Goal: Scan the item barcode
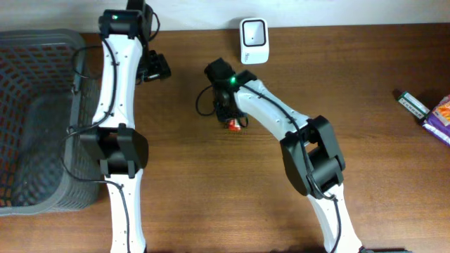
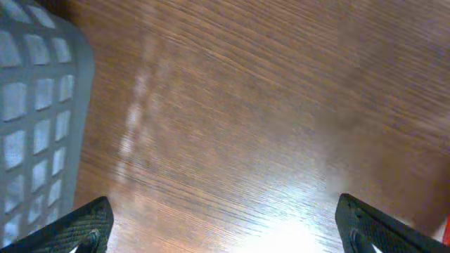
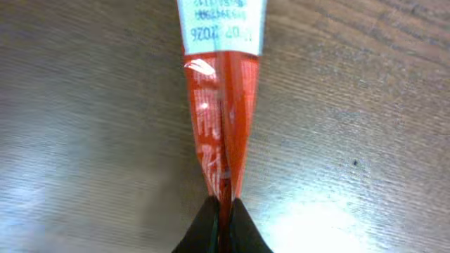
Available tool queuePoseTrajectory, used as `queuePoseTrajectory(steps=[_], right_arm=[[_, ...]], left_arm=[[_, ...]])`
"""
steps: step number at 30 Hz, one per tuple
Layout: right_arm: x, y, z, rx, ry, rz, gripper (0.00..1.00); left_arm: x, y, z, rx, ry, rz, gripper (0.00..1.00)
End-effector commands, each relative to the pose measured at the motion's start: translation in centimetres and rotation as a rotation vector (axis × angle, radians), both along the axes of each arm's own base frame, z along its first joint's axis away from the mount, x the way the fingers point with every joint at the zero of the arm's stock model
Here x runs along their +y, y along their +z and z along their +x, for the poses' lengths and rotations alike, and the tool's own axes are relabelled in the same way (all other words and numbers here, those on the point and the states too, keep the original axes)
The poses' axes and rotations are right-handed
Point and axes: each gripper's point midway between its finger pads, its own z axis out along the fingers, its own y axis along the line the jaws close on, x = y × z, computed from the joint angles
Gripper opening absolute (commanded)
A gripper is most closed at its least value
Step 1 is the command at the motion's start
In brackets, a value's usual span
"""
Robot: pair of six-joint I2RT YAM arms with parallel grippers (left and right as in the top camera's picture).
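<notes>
The item is a thin red packet (image 3: 221, 119) with a white printed label (image 3: 220, 27) at its far end. It lies on the wooden table, and its near edge is pinched between the fingers of my right gripper (image 3: 223, 207), which is shut on it. From overhead only a small red bit of the packet (image 1: 235, 126) shows under the right gripper (image 1: 230, 118). The white scanner (image 1: 253, 41) stands at the table's back edge, beyond the right arm. My left gripper (image 2: 225, 228) is wide open over bare wood, with nothing between its fingers (image 2: 84, 223).
A grey mesh basket (image 1: 42, 119) fills the table's left side, and its wall (image 2: 35, 105) shows in the left wrist view. At the far right lie a black item (image 1: 413, 105) and a purple packet (image 1: 441, 116).
</notes>
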Motion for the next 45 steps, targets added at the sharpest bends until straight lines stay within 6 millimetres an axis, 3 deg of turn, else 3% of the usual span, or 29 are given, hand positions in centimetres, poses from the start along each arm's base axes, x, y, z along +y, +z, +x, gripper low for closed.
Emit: queuePoseTrajectory(steps=[1, 3, 5, 8, 11, 15, 20, 22, 24, 26, 27, 29, 31, 32, 33, 36, 38, 40, 45], right_arm=[[3.2, 3.3, -1.2, 0.205, 0.026, 0.427, 0.04], [3.7, 5.3, -1.6, 0.302, 0.047, 0.648, 0.04], [3.2, 8.7, -1.3, 0.363, 0.086, 0.908, 0.04], [1.9, 11.7, -0.7, 0.376, 0.122, 1.101, 0.04], [2.3, 14.8, -1.3, 0.41, 0.186, 1.282, 0.04], [2.4, 16.4, -1.7, 0.439, 0.212, 1.371, 0.04], [2.6, 17.6, -1.8, 0.437, 0.253, 1.438, 0.04], [2.6, 17.6, -1.8, 0.44, 0.25, 1.438, 0.04], [2.6, 17.7, -1.8, 0.452, 0.239, 1.441, 0.05], [2.6, 17.7, -1.8, 0.452, 0.239, 1.44, 0.12], [2.5, 17.6, -1.7, 0.449, 0.238, 1.436, 0.15], [1.7, 16.1, -0.7, 0.429, 0.168, 1.354, 0.38], [-0.8, 12.1, 1.5, 0.381, -0.018, 1.132, 0.53], [-3.0, 10.0, 2.6, 0.332, -0.117, 0.987, 0.58], [-4.3, 9.2, 3.1, 0.301, -0.156, 0.907, 0.6], [-6.0, 8.1, 3.5, 0.156, -0.085, 0.659, 0.61], [-4.9, 8.7, 2.8, 0.074, 0.054, 0.519, 0.6], [-2.6, 9.8, 1.9, 0.004, 0.19, 0.435, 0.57], [2.9, 11.0, 1.5, -0.195, 0.385, 0.205, 0.5]], left_arm=[[-2.1, 0.4, -0.3, -0.006, -0.025, -0.017, 0.99], [-2.9, 0.0, -0.4, 0.008, -0.049, -0.058, 0.99], [-6.7, -0.4, -0.2, 0.02, -0.213, -0.286, 0.99], [-10.8, 0.6, 0.4, -0.032, -0.356, -0.566, 0.99], [-12.8, 1.7, 0.9, -0.088, -0.46, -0.675, 0.99], [-15.1, 3.5, 0.9, -0.155, -0.587, -0.817, 0.99], [-16.4, 3.5, 0.5, -0.151, -0.615, -0.82, 0.99], [-18.0, 3.5, 0.4, -0.158, -0.653, -0.818, 0.78], [-18.4, 3.6, 0.5, -0.165, -0.664, -0.815, 0.43], [-18.3, 3.5, 0.6, -0.169, -0.663, -0.814, 0.11], [-18.1, 3.5, 0.7, -0.167, -0.657, -0.808, 0.0], [-16.6, 2.3, 1.2, -0.138, -0.556, -0.705, 0.0], [-14.4, 1.0, 2.0, -0.123, -0.459, -0.566, 0.0], [-13.0, 0.4, 2.4, -0.116, -0.392, -0.483, 0.0], [-11.8, 0.0, 2.6, -0.111, -0.33, -0.413, 0.0], [-8.3, -0.7, 2.9, -0.108, -0.123, -0.221, 0.0], [-6.9, -0.7, 2.8, -0.124, -0.033, -0.078, 0.0], [-7.5, -0.8, 2.8, -0.137, -0.024, -0.041, 0.0], [-9.3, -1.7, 1.4, -0.047, -0.007, -0.217, 0.0]])
